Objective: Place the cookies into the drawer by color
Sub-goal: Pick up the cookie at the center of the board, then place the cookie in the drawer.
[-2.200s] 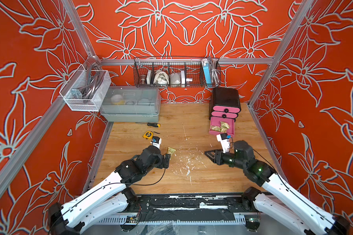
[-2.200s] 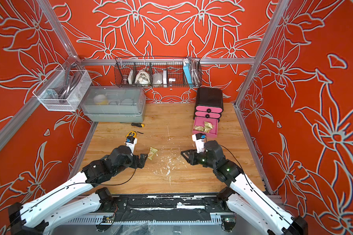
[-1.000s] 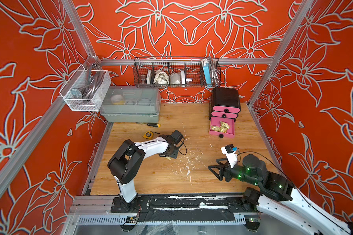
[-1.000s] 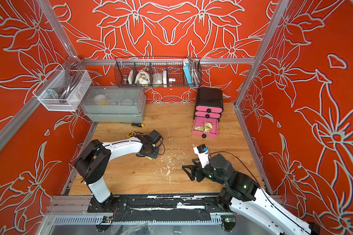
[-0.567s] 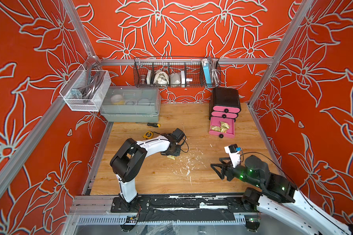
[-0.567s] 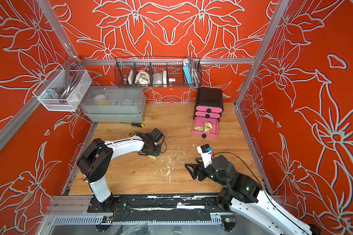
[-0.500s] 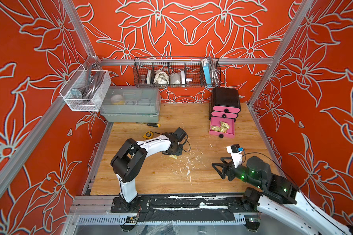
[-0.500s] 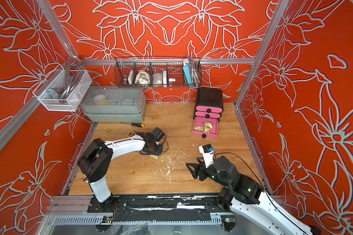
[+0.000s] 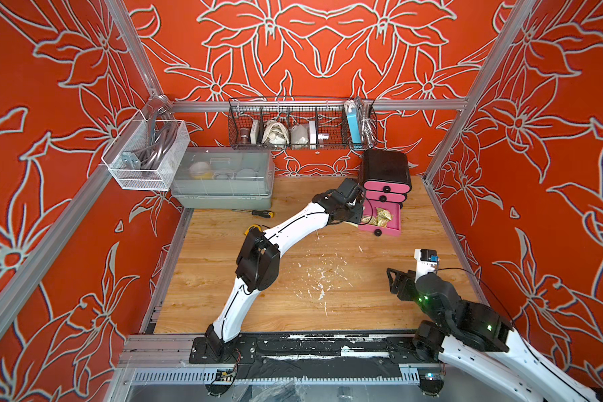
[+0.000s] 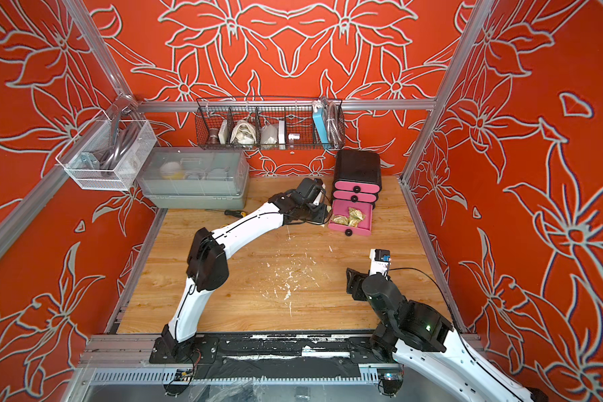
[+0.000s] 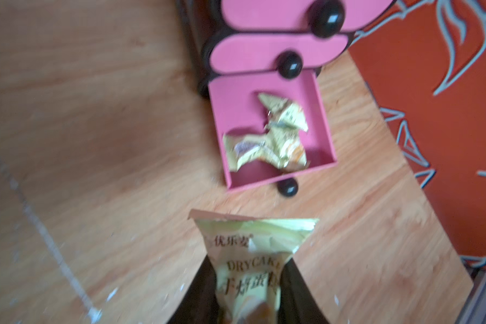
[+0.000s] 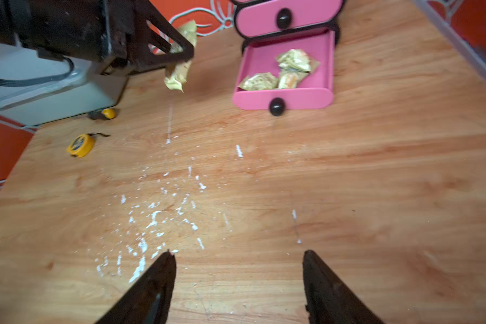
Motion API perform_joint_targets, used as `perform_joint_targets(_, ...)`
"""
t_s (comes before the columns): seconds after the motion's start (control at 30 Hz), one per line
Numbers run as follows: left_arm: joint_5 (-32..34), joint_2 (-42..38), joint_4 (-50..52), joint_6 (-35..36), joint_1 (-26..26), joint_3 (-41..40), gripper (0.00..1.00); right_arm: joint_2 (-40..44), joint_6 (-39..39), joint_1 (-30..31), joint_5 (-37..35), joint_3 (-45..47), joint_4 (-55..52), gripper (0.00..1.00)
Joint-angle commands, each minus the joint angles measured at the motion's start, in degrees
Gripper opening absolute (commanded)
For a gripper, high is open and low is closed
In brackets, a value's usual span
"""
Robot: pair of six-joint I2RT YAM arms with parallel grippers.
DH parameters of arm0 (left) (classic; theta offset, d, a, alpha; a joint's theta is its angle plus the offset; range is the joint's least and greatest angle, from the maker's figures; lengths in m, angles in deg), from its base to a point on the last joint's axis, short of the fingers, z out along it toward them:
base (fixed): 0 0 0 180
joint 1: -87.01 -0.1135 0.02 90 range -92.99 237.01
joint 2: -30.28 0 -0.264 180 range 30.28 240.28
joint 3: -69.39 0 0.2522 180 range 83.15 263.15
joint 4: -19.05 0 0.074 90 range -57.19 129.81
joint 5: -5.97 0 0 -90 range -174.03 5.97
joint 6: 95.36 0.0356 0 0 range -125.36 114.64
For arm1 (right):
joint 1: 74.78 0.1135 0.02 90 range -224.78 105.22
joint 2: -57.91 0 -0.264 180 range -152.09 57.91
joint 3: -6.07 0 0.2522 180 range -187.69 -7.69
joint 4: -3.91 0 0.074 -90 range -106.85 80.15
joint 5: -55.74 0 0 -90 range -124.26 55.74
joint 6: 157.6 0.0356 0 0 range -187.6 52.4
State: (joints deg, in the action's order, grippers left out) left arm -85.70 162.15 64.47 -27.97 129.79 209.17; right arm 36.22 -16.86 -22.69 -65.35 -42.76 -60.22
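The drawer (image 9: 385, 168) is a black chest at the back right; its two upper pink drawers are shut. The bottom one (image 9: 380, 230) is pulled out and holds a small heap of pale yellow-green cookies (image 9: 380, 217), also seen in the left wrist view (image 11: 267, 140). My left gripper (image 11: 249, 259) is shut on another pale yellow-green cookie (image 11: 253, 246), held above the table just left of the open drawer (image 12: 282, 96). In the right wrist view this cookie (image 12: 178, 73) hangs from the left gripper (image 12: 180, 50). My right gripper (image 12: 237, 252) is open and empty at the front right (image 9: 395, 282).
A grey lidded bin (image 9: 223, 181) stands at the back left, with a screwdriver (image 9: 258, 212) and a yellow tape measure (image 12: 80, 144) in front of it. A wire basket (image 9: 300, 128) hangs on the back wall and a white mesh basket (image 9: 143, 156) on the left wall. White flecks (image 9: 314, 278) mark the table.
My left gripper shut on the cookie at the table's middle and carried it back and right to the open drawer. My right arm drew back toward the front right.
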Motion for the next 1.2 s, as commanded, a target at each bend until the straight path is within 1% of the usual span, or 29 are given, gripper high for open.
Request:
perform_joint_targets(0.0, -0.19, 7.19, 1.28, -0.28, 0.44, 9.33, 0.22, -3.13, 10.07, 0.02, -12.35, -1.32, -10.07, 0.74)
perform_joint_targets(0.07, -0.3, 11.07, -0.49, -0.25, 0.46, 14.27, 0.22, -6.02, 10.08, 0.09, -13.07, -1.86, -11.79, 0.74)
perform_joint_targets(0.17, 0.41, 15.49, -3.79, -0.4, 0.46, 18.98, 0.22, -9.26, 8.76, -0.01, -11.21, -1.68, -10.84, 0.74)
perform_joint_targets(0.23, 0.93, 16.66, -7.92, 0.11, 0.52, 19.14, 0.22, -10.73, 7.79, -0.06, -9.07, -1.04, -7.8, 0.74)
perform_joint_targets(0.33, 1.5, 18.06, -15.7, 3.08, 0.55, 17.56, 0.22, -12.05, 6.67, -0.27, -5.93, -0.02, -4.99, 0.74)
perform_joint_targets(0.47, 2.97, 21.37, -20.82, 6.2, 0.57, 20.13, 0.22, -12.68, 4.8, -0.5, -2.92, 1.16, -2.29, 0.74)
perform_joint_targets(0.67, 3.86, 26.22, -27.14, 6.32, 0.55, 23.8, 0.24, -12.07, 3.93, -0.93, -2.59, 1.31, -2.2, 0.74)
perform_joint_targets(0.73, 4.11, 27.69, -28.65, 6.01, 0.59, 25.14, 0.27, -11.4, 3.86, -1.08, -2.57, 1.23, -2.63, 0.75)
perform_joint_targets(0.8, 4.89, 28.8, -29.57, 5.65, 0.55, 25.76, 0.38, -10.58, 3.93, -1.21, -2.47, 1.23, -3.23, 0.75)
perform_joint_targets(0.9, 6.12, 29.48, -30.25, 5.68, 0.56, 25.76, 0.42, -9.22, 3.93, -1.35, -2.31, 1.21, -4.21, 0.75)
perform_joint_targets(0.97, 6.49, 29.43, -29.96, 6.01, 0.55, 25.7, 0.51, -8.19, 3.56, -1.47, -2.12, 1.32, -4.5, 0.75)
perform_joint_targets(1.0, 6.59, 29.28, -29.84, 6.16, 0.56, 25.75, 0.53, -7.78, 3.25, -1.47, -2.05, 1.3, -4.47, 0.75)
perform_joint_targets(1.17, 6.99, 26.88, -29.07, 6.92, 0.55, 24.72, 0.53, -7.3, 2.43, -1.56, -1.82, 0.45, -5.26, 0.75)
